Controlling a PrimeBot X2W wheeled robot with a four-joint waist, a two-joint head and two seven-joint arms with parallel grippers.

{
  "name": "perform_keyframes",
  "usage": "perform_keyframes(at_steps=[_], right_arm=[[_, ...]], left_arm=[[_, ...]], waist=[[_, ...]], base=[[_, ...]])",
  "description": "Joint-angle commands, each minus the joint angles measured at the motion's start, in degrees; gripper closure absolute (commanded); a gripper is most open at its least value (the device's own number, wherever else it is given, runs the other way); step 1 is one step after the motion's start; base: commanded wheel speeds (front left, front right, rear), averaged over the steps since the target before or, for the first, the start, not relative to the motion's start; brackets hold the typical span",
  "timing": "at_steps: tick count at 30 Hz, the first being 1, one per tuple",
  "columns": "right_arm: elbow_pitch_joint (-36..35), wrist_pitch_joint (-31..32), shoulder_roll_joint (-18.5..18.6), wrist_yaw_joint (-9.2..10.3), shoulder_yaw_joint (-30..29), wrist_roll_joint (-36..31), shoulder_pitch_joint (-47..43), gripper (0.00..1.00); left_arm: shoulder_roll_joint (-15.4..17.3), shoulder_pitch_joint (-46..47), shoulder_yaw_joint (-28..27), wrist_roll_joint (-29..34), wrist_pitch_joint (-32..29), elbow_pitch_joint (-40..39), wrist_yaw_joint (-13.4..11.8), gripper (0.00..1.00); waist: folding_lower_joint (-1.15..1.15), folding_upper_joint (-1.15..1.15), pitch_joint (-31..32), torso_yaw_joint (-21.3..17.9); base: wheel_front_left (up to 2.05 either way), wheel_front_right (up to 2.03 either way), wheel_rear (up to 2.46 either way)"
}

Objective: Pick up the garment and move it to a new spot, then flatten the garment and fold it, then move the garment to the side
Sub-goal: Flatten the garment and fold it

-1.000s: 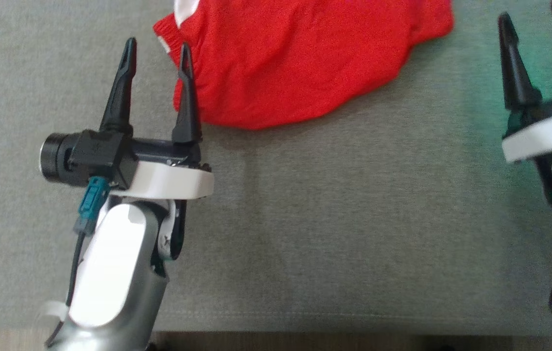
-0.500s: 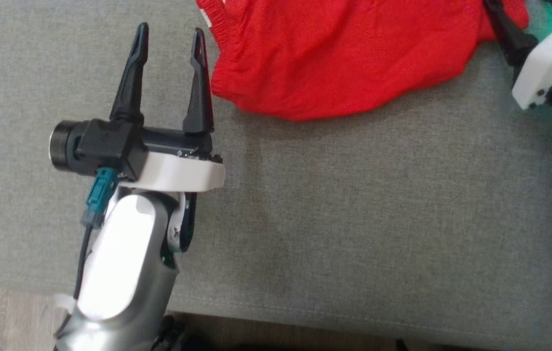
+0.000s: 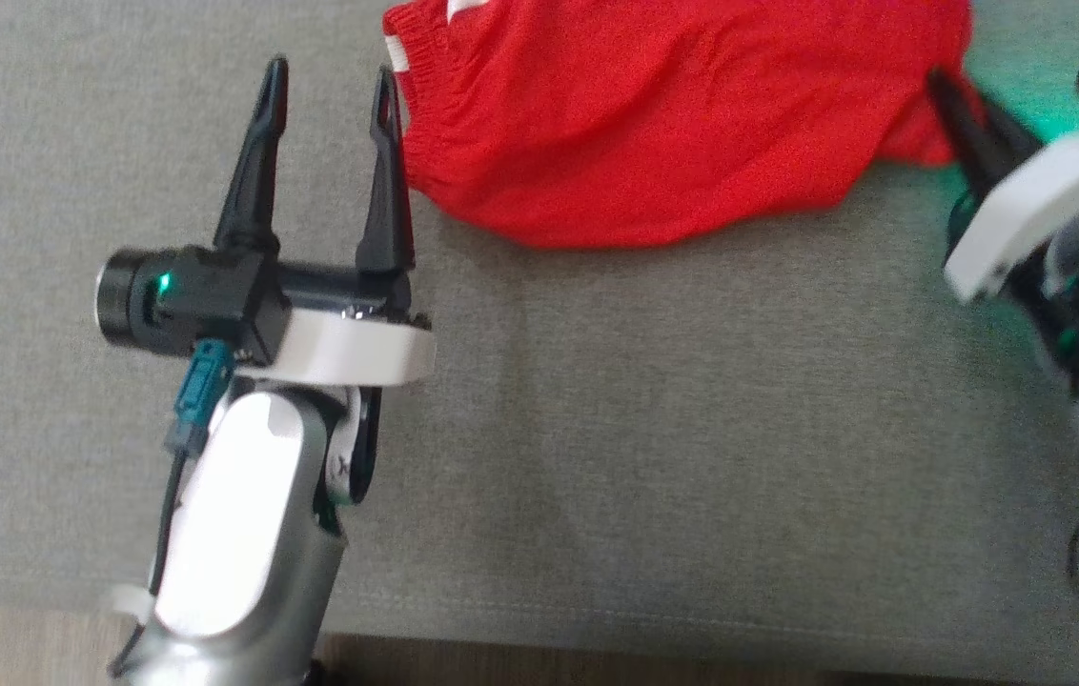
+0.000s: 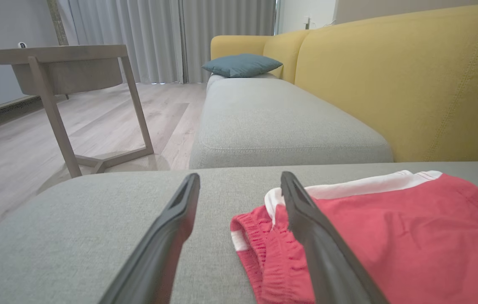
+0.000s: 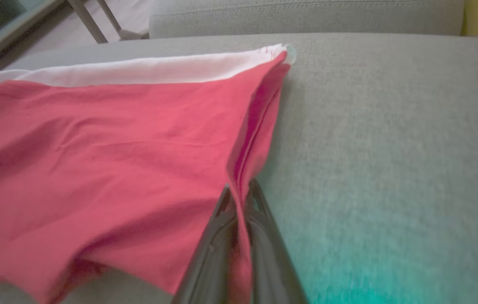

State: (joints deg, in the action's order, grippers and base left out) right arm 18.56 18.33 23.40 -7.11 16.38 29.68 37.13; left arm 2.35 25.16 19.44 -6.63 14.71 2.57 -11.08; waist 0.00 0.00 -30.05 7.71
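A: Garment position?
B: Red garment (image 3: pixel 654 124) with white trim lies on the grey seat cushion (image 3: pixel 692 429), at the far edge of the head view, wrinkled and not squared up.
A: Right gripper?
B: Right gripper (image 5: pixel 239 185) is pressed together on a raised fold at the garment's right end. Red cloth sits between the fingers in the right wrist view.
A: Left?
B: Left gripper (image 3: pixel 332 69) is spread wide, with nothing between the fingers. Its inner finger is just beside the elastic waistband end; cannot tell if it touches.
A: Surroundings?
B: Left wrist view: yellow backrest (image 4: pixel 391 84), teal pillow (image 4: pixel 241 64), wooden side table (image 4: pixel 57 63) on the floor beyond the cushion
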Motion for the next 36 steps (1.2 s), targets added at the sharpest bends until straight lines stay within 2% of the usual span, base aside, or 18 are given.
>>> perform_keyframes(at_steps=[1, 10, 22, 26, 30, 36], right_arm=[[-2.6, -2.1, -1.4, -0.37, -0.8, -0.6, -4.3, 1.0], [-4.9, -6.9, -7.9, -0.37, -7.9, -2.0, -16.7, 1.0], [-3.8, -6.4, -7.6, -0.37, -10.0, -4.4, -16.2, 1.0], [-6.0, -5.1, -7.6, -0.37, -6.9, -6.3, -12.5, 1.0], [-8.5, -2.8, -8.7, -0.37, 0.0, -7.5, -7.5, 1.0], [-6.5, -1.8, -13.6, -0.37, 11.0, -5.4, -1.6, 1.0]], left_arm=[[0.9, -1.6, -2.3, 0.6, 0.3, -1.1, 0.2, 0.0], [1.4, -5.7, -3.3, 0.6, 0.3, 0.3, 0.8, 0.0], [1.2, -7.2, -2.8, 0.4, 0.3, 0.9, 1.4, 0.0], [1.1, -7.3, -2.4, 0.3, 0.3, 1.1, 1.4, 0.0], [1.0, -7.3, -2.1, 0.1, 0.3, 1.2, 1.5, 0.0], [0.9, -7.4, -1.8, -0.5, 0.3, 1.6, 1.4, 0.0]], waist=[[0.0, 0.0, 2.2, -1.7], [0.0, 0.0, 7.0, -4.4], [0.0, 0.0, 9.0, -3.5], [0.0, 0.0, 9.6, -2.9], [0.0, 0.0, 10.1, -2.2], [0.0, 0.0, 10.2, -0.5]], base=[[0.0, 0.0, 0.0], [0.0, 0.0, 0.0], [0.0, 0.0, 0.0], [0.0, 0.0, 0.0], [0.0, 0.0, 0.0], [0.0, 0.0, 0.0]])
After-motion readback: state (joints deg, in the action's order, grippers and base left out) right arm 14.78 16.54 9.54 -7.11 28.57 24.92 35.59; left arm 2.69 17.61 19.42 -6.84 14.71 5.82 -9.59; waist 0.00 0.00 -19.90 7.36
